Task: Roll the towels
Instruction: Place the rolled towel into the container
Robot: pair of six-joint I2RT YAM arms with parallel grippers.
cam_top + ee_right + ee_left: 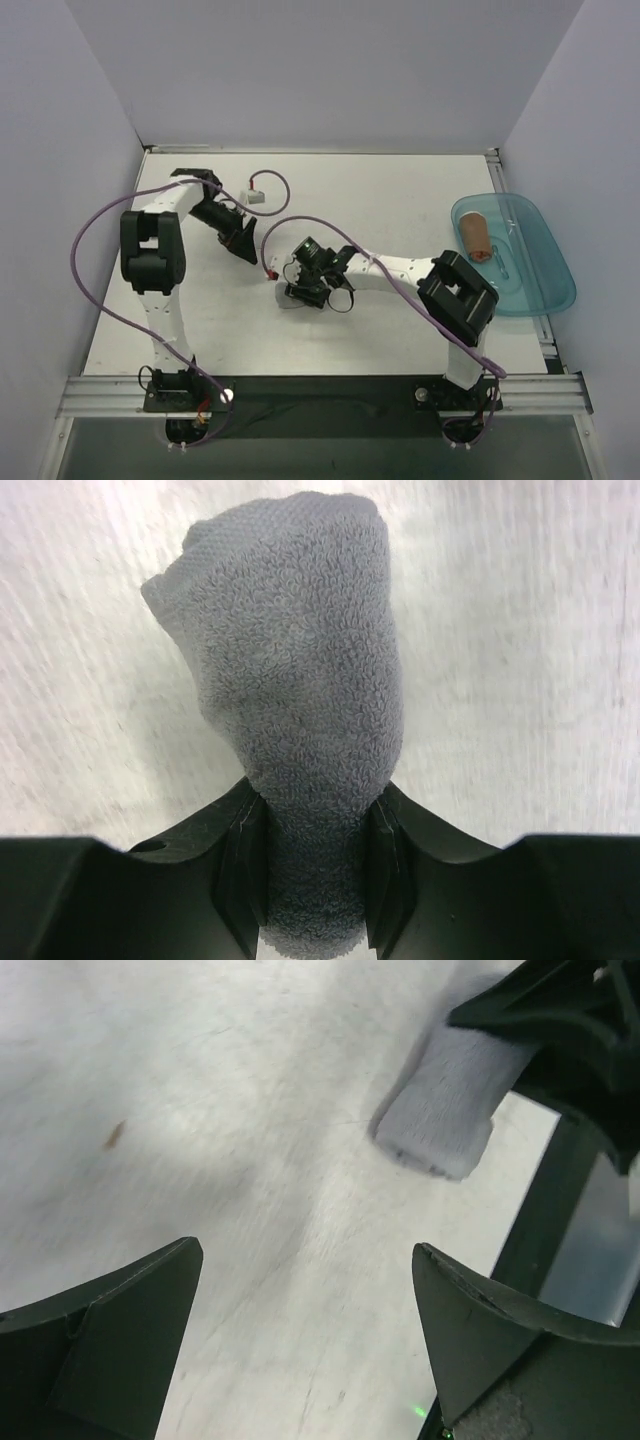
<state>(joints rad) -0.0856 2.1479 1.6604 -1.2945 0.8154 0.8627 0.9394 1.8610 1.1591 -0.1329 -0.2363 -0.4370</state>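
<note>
**Top view:** the rolled rust-brown towel (476, 238) is lying in the tray (540, 290) at the table's (400, 190) right edge. The left gripper (243, 243) and right gripper (310, 292) are hovering close together, midway between the side edges.

**Left wrist:** the jaws are gaping wide, with the grey towel (440, 1110) lying ahead and to the right.

**Right wrist:** the jaws are clamping the grey towel's near end, its long axis pointing straight away.

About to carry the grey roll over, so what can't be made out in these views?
Top view: grey towel hidden under the right hand.
Right wrist view: its near end cut off by the bottom edge.
Top view: brown towel in the tray too small to judge its roll.
</note>
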